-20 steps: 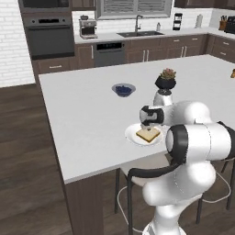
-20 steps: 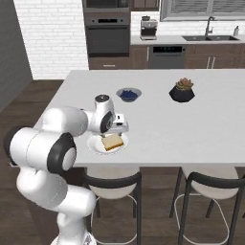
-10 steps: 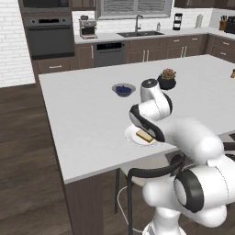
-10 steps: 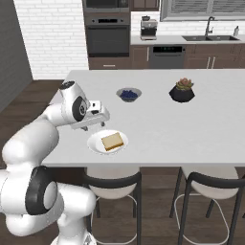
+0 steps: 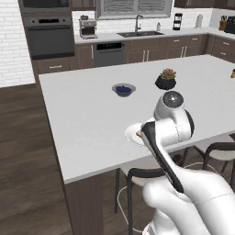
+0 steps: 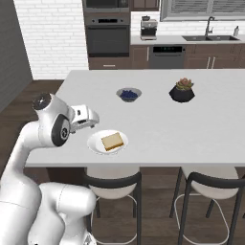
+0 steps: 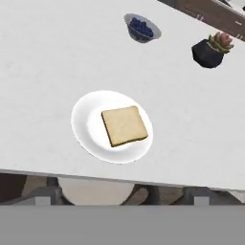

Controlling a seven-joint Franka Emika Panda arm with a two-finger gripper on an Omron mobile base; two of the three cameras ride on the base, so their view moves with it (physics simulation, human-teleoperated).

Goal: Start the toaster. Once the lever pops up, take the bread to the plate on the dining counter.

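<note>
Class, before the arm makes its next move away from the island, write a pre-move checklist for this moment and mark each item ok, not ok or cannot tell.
1. Bread lies flat on the plate: ok.
2. Plate sits fully on the dining counter, close to its near edge: ok.
3. Tool has let go and stands clear to the plate's side: ok.
4. Nothing carried in the tool: ok.
5. Blue-filled bowl and potted plant stand well apart from the plate: ok.
6. Bread toasted through: cannot tell.

No readable text, no labels, brands, numbers or signs on anything in view
</note>
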